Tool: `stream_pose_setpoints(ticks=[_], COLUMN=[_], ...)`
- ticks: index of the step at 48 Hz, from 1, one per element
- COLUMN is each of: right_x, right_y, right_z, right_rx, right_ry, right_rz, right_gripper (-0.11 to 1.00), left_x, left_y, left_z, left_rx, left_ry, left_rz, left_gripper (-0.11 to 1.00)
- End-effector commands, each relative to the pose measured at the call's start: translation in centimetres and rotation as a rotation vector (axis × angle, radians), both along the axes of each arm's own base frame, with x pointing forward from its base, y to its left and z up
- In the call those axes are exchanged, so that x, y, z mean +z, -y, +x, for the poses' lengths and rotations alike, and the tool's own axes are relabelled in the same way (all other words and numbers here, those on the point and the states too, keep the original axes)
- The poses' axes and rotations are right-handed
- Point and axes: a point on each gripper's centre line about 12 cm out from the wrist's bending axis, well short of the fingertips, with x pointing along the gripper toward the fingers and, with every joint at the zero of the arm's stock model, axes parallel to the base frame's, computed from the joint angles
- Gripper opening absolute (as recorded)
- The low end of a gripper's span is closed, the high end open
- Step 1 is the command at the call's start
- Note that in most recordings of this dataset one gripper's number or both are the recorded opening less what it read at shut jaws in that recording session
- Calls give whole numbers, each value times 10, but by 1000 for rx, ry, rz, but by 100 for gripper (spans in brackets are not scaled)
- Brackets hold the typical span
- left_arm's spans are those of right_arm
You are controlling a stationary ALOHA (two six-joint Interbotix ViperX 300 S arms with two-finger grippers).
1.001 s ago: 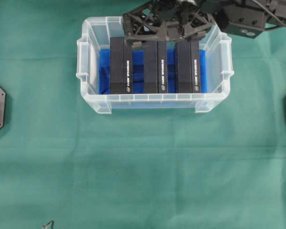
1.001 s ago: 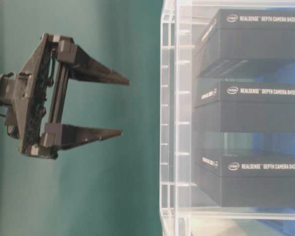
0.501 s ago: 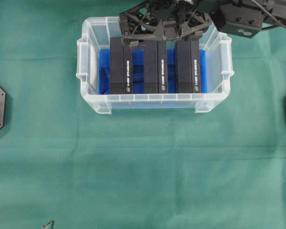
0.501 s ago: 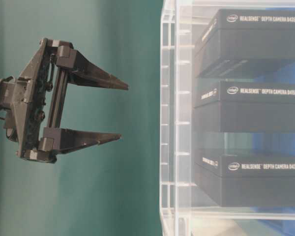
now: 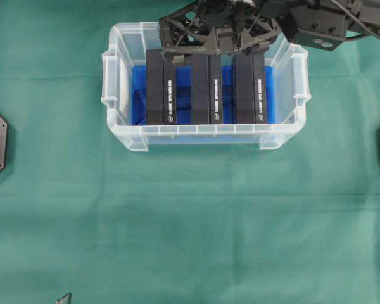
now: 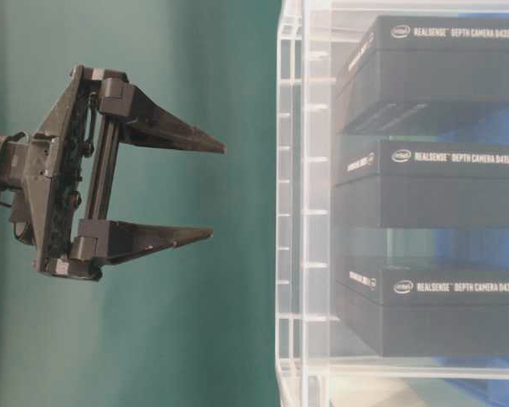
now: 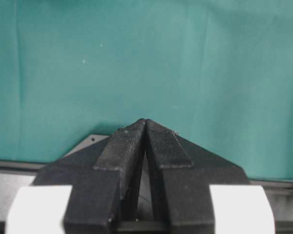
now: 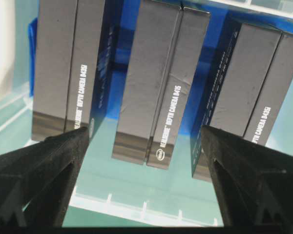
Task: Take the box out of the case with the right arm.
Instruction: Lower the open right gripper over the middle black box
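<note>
Right gripper [image 5: 214, 47] barely moved; wrist view shows middle box [image 8: 158, 83].

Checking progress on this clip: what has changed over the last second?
The right gripper, jaws wide open and empty, barely moved in the overhead view. The three black boxes stayed put inside the case, untouched. The left gripper is shut.
</note>
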Motion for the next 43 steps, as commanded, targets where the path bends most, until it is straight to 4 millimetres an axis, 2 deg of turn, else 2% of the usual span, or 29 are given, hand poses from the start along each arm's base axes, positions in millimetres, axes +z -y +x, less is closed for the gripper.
stream_pose_setpoints(ticks=[1,43], right_x=[15,10], right_y=[-1,0], right_z=[-2,1], right_rx=[3,3], right_ry=[36,29], right_rz=[-7,-9], right_gripper=[93,93], left_x=[9,8], left_y=[-1,-1], left_z=[1,1], left_rx=[3,3], left_ry=[28,20], left_rz=[1,2], left_gripper=[0,0])
